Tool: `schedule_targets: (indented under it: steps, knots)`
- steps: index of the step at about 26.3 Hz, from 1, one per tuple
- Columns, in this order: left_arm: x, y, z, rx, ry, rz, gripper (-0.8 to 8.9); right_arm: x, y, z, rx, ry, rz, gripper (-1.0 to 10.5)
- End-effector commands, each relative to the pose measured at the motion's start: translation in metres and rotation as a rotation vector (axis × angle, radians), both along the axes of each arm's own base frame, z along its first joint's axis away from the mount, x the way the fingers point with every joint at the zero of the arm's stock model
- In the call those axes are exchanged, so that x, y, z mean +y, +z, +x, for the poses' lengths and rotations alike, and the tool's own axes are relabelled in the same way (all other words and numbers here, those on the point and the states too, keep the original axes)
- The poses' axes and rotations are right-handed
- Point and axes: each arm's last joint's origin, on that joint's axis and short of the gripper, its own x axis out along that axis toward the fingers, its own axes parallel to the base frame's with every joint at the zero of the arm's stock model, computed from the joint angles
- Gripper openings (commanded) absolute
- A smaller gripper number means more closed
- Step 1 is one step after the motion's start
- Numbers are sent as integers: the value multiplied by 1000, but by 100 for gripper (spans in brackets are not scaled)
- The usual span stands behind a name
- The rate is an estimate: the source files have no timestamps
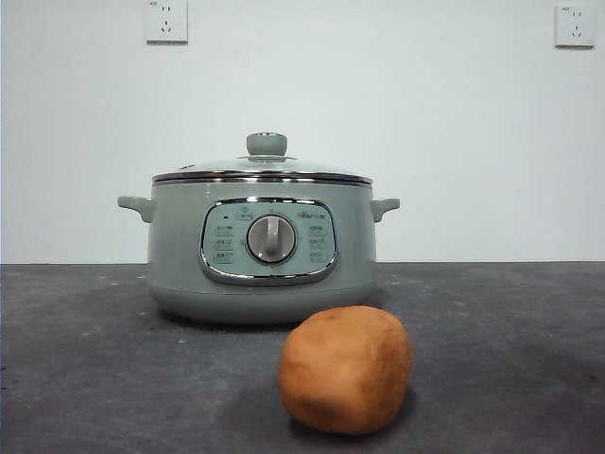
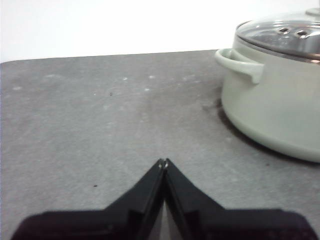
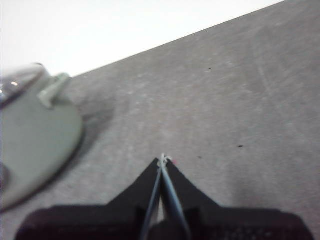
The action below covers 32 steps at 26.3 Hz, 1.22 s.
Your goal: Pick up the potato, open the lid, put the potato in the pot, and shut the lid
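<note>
The left end effector (image 2: 163, 162) hung over bare grey counter (image 2: 100, 125), its two black jaws pressed tip to tip and nothing held between them. Its wrist camera caught the pot (image 2: 280, 110) near by, one small side handle (image 2: 240, 62) turned its way and the glass lid (image 2: 285, 32) seated on the rim.

On to the middle, and there the pot (image 1: 260, 246) stood, squat and pale sage-green, well back from the counter's front edge (image 1: 95, 435) and close to the back edge. Its chrome-framed control panel (image 1: 269, 241) faced front with the silver dial (image 1: 271, 238) at its centre, and a handle stuck out on each side. The lid (image 1: 263, 168) sat shut on top (chrome rim level all round), its round green knob (image 1: 267, 144) upright.

A step to the right and nearer the front edge lay the potato (image 1: 346, 369), lumpy and orange-brown, resting on the counter just in front of the pot and apart from it. Neither arm showed in the front view.

Then the right end effector (image 3: 163, 160), over open counter (image 3: 225, 100) with the pot (image 3: 35, 135) off to its side, blurred, a handle (image 3: 52, 87) just visible. Its jaws met at the tips too, gripping nothing. Two wall sockets (image 1: 166, 21) sat high on the pale wall (image 1: 397, 95) behind.
</note>
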Motion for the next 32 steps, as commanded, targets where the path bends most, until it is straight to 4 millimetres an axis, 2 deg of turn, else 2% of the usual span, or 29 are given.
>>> schedule_targets:
  steps: [1,6,10,17,21,29,30,32]
  knots:
    - [-1,12,0,-32,-26,-35,-4,0,12,-2,-18,-9,98,-9]
    - [-2,34,1,-45,-74,-73,-4,1,36,-5,2,8,199,-9]
    - [-3,52,4,-6,-79,-126,-4,4,58,-6,62,104,216,-9]
    - [-7,75,17,82,-202,-168,-3,8,87,-5,335,236,242,2]
    - [-8,78,25,160,-228,-181,-3,9,98,-3,415,255,256,1]
    - [-14,92,41,301,-404,-257,-4,12,111,11,612,332,312,7]
    - [-15,93,43,314,-421,-265,-4,13,112,14,642,340,315,20]
    - [-15,96,46,338,-446,-278,-4,14,113,21,680,370,309,120]
